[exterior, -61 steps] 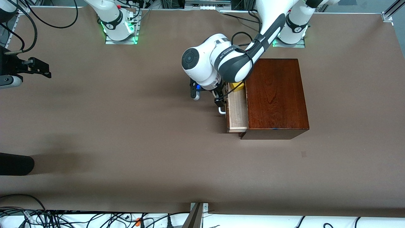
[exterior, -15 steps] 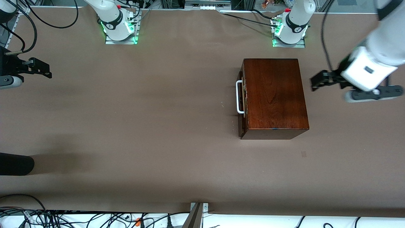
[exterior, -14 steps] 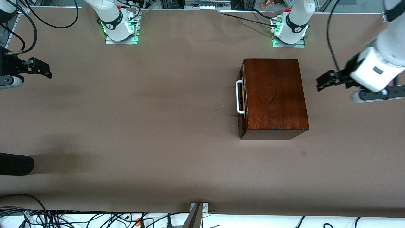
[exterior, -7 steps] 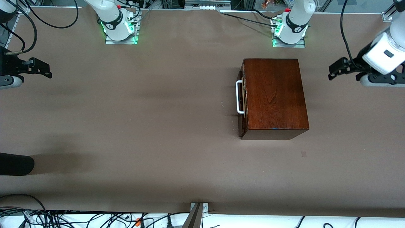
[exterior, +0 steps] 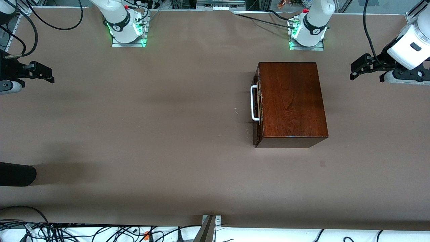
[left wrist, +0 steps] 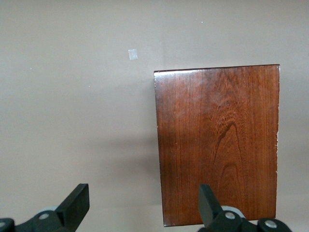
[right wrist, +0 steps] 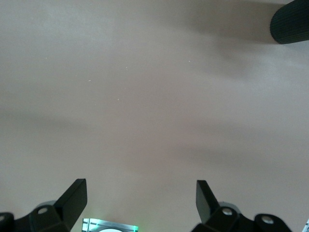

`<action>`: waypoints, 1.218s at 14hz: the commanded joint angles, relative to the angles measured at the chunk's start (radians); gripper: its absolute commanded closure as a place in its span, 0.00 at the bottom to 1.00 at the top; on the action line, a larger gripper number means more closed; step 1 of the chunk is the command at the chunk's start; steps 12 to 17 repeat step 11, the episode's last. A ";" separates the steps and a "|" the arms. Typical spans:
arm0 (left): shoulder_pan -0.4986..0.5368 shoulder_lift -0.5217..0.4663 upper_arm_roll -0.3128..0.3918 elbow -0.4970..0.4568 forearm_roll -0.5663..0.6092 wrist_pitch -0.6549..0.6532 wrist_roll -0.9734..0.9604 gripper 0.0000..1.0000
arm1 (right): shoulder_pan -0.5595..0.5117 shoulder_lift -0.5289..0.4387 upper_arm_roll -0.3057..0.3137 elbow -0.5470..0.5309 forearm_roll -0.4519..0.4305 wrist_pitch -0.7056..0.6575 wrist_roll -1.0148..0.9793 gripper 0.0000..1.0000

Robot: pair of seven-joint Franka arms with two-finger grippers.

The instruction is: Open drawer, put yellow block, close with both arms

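Jaws gape empty on both the left gripper [exterior: 356,69] and right gripper [exterior: 45,72], while the shut drawer [exterior: 256,102] faces the right arm's end of the desk [exterior: 168,134].

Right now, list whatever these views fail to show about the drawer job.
- Small yellow block: in no view; the closed drawer in the dark reddish-brown wooden box would hide it.
- White bar handle: absent from the left wrist view, which shows only the box top.
- Right gripper body: cut by the front view's edge.
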State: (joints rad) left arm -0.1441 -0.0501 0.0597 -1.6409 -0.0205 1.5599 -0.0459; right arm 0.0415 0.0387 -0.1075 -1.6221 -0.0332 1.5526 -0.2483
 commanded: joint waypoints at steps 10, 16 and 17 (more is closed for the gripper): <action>0.001 0.000 0.009 -0.020 0.022 0.023 0.020 0.00 | -0.005 -0.003 -0.008 -0.004 0.023 -0.006 -0.012 0.00; 0.001 0.000 0.009 -0.023 0.022 0.028 0.020 0.00 | -0.005 -0.003 -0.008 -0.004 0.023 -0.006 -0.012 0.00; 0.001 0.000 0.009 -0.023 0.022 0.028 0.020 0.00 | -0.005 -0.003 -0.008 -0.004 0.023 -0.006 -0.012 0.00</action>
